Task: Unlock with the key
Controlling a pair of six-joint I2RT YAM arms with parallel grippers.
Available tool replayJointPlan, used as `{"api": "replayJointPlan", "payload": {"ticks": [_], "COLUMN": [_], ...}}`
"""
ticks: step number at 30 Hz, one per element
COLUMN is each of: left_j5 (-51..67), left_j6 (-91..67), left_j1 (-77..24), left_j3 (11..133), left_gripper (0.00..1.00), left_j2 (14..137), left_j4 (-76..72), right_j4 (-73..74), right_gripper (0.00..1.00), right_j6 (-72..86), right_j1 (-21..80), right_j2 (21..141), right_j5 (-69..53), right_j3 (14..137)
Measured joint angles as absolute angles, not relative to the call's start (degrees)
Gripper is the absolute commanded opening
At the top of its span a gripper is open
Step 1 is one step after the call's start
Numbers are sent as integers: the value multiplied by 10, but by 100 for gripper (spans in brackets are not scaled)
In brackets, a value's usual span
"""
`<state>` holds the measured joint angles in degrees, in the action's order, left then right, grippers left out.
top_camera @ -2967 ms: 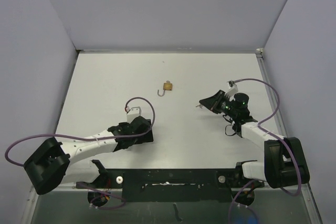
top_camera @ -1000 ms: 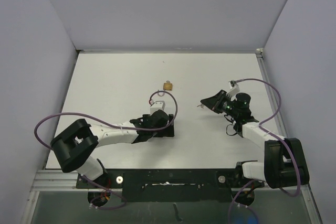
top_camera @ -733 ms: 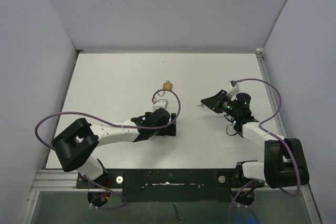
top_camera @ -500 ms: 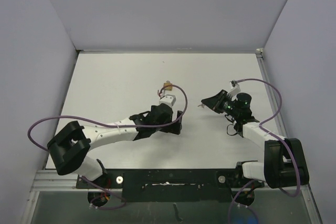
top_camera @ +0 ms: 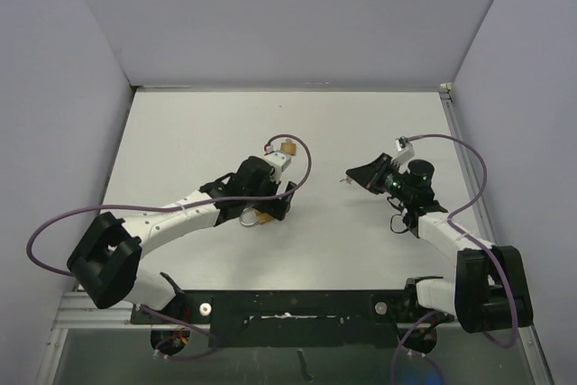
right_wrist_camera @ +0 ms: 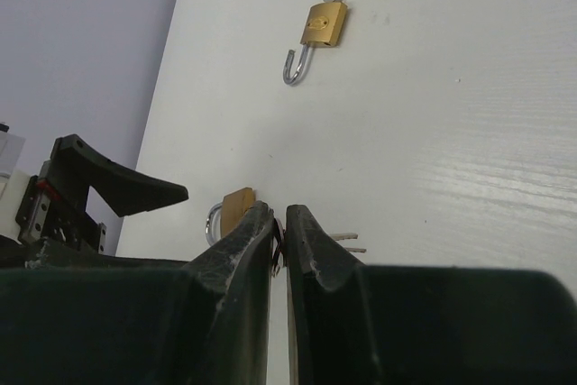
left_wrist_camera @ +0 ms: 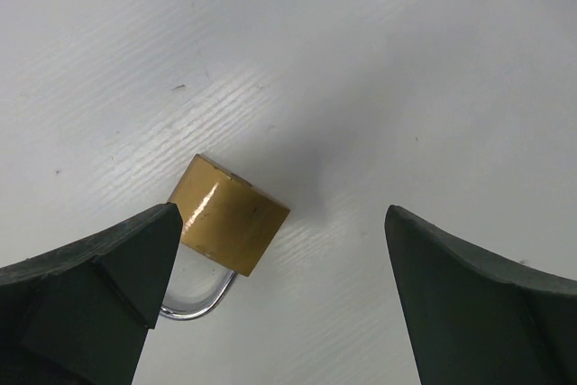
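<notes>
Between the wide-open jaws of the left tool [left_wrist_camera: 281, 223], the padlock [left_wrist_camera: 230, 223] is sitting a little off centre toward 8 o'clock, lying lengthwise 1-to-7 o'clock.

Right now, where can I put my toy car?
Bare: the far left corner of the table and the strip along the back wall. Crowded: the middle, with the far padlock, near padlock, left gripper and right gripper.

a white table [top_camera: 180, 142] with faint grain, enclosed by pale lavender walls [top_camera: 288, 15] on three sides.
</notes>
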<state>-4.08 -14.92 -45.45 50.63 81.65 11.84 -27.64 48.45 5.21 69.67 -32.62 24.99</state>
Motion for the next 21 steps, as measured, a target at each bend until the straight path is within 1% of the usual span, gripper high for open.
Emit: {"api": "replayJointPlan", "payload": {"ticks": [7,13,21], "left_j5": [-5,8,17], "left_j6": [-86,-68,-53], "left_j1": [-434,-409,-404], "left_j3": [491,491,491], "left_gripper": [98,98,98], "left_j2": [816,837,877], "left_j4": [131,131,131], "right_j4": [-272,-271,-269], "right_gripper": [0,0,0], "right_j6": [484,484,484], "right_j1": [52,52,52], "right_j2": [697,697,697], "right_j5": [-327,-330,-330], "right_j3": [250,250,250]}}
